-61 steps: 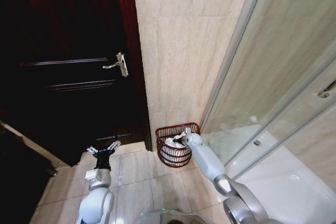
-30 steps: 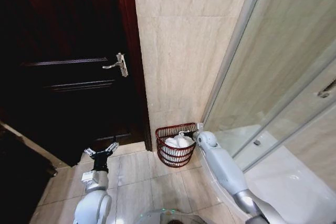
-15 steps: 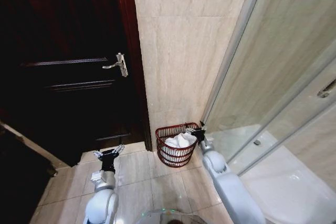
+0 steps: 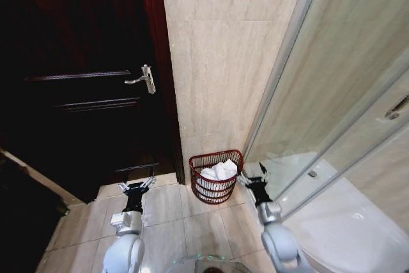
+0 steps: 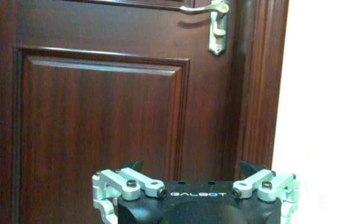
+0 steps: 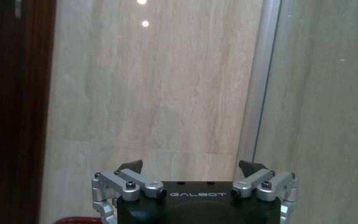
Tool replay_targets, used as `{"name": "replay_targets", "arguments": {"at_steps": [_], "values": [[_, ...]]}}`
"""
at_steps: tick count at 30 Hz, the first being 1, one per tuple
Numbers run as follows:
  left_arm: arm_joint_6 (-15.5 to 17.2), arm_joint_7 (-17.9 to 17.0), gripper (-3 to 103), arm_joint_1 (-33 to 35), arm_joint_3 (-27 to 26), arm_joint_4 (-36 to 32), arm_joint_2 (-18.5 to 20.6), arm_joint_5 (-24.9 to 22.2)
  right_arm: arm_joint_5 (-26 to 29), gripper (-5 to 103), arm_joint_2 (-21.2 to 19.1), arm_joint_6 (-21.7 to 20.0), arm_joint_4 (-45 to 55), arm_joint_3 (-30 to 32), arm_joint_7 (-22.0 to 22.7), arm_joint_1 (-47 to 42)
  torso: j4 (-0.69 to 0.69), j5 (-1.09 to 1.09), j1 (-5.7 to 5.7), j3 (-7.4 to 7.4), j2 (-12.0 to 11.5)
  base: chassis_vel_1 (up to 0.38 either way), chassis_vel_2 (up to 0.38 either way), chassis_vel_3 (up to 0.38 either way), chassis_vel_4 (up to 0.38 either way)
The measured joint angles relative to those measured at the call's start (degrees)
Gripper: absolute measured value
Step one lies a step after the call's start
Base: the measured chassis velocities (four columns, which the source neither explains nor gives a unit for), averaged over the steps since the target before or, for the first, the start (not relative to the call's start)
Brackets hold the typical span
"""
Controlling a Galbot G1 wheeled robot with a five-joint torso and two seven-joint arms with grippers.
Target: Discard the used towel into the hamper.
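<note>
Towel (image 4: 218,171) lies bunched inside hamper (image 4: 216,178), heaped near rim, on floor against tiled wall beside door. Right gripper (image 4: 254,176) just beside hamper, fingers spread, empty. Left gripper (image 4: 138,186) parked low before door, fingers spread, empty. Risk: towel piled high could spill over rim if arm knocks light hamper; shower glass close on right.

One basket (image 4: 216,183) on the floor, one white towel (image 4: 219,171) bundled inside it. One dark door (image 4: 77,81), one door handle (image 4: 146,79). Two grippers up: left (image 4: 137,186), right (image 4: 254,176).
</note>
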Motion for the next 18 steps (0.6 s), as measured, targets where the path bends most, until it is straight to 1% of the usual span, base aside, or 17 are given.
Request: {"name": "replay_targets", "arguments": {"at_steps": [2, 3, 4, 6, 7, 9, 11, 12, 18], "values": [[-0.78, 0.1, 100, 0.18, 0.16, 0.48, 0.51, -0.2, -1.5, 100, 1.86, 0.36, 1.41, -0.56, 0.69, -1.59, 0.01, 0.0, 0.0, 0.0, 0.0, 0.0, 0.0, 0.0, 0.0], [-1.02, 0.1, 100, 0.35, 0.14, 0.62, 1.62, -0.59, -2.02, 100, 2.53, 0.35, 2.01, -0.5, 0.72, -2.28, 0.01, 0.01, 0.0, 0.0, 0.0, 0.0, 0.0, 0.0, 0.0], [-1.02, 0.1, 100, 0.35, 0.14, 0.62, 1.62, -0.59, -2.02, 100, 2.53, 0.35, 2.01, -0.5, 0.72, -2.28, 0.01, 0.01, 0.0, 0.0, 0.0, 0.0, 0.0, 0.0, 0.0], [-1.45, 0.59, 100, 0.34, -0.29, 0.83, 3.37, -0.91, -1.72, 100, 1.76, -0.44, 3.26, -0.55, 1.38, -3.22, 0.0, 0.0, 0.0, 0.0, 0.0, 0.0, 0.0, 0.0, 0.0], [-1.49, 0.92, 100, 0.17, -0.47, 0.83, 3.53, -0.96, -1.57, 100, 1.01, -0.58, 3.5, -0.72, 2.04, -3.53, 0.01, -0.02, 0.0, 0.0, 0.0, 0.0, 0.0, 0.0, 0.0], [-1.54, 1.07, 100, -0.22, -0.59, 0.8, 3.56, -1.17, -1.73, 100, 0.65, -0.57, 3.52, -0.87, 2.45, -3.82, 0.01, 0.0, 0.0, 0.01, 0.0, 0.0, 0.0, 0.0, 0.0], [-1.54, 1.25, 100, -0.56, -0.59, 0.42, 3.46, -1.36, -2.46, 100, 1.2, -0.32, 3.25, -0.96, 2.48, -3.96, 0.0, -0.01, 0.01, 0.01, 0.0, 0.0, 0.0, 0.0, 0.0], [-1.54, 1.45, 100, -0.65, -0.51, 0.23, 3.5, -1.35, -2.66, 100, 1.71, -0.29, 3.09, -1.34, 2.57, -3.91, 0.0, 0.02, 0.01, 0.01, 0.0, 0.0, 0.0, 0.0, 0.0], [-1.88, 2.33, 100, -1.32, -0.02, 0.34, 4.18, -0.52, -2.89, 100, 2.08, -0.31, 2.65, -2.18, 3.15, -3.4, 0.01, 0.01, 0.01, 0.01, 0.0, 0.0, 0.0, 0.0, 0.0]]}}
